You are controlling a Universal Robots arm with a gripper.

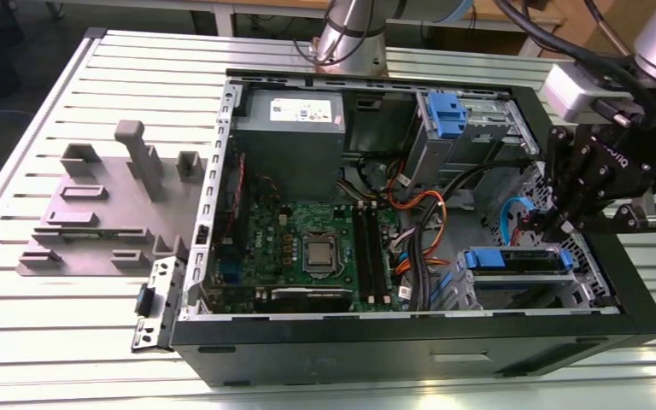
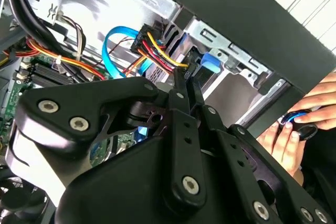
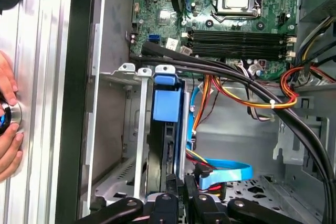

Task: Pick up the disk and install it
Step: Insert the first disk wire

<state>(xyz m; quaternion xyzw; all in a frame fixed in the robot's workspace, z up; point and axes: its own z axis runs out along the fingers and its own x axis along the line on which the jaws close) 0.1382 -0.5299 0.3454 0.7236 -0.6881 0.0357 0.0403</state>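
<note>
Black hand (image 1: 564, 224) hanging narrow at three o'clock over the open case (image 1: 419, 342), seemingly pinching a cable connector beside the disk, disk seated in its bay (image 3: 134, 129) beside orange cables (image 3: 236, 95), risking a snag or jam if tilted.

You're working under bright, even overhead light. In the exterior view the slatted table (image 1: 55, 94) gleams pale, while the computer case (image 1: 419, 342) keeps its near wall and interior floor in soft shadow. In the second wrist view the gripper (image 2: 184, 85) looms dark and slightly soft. The first wrist view's table strip looks washed out.
</note>
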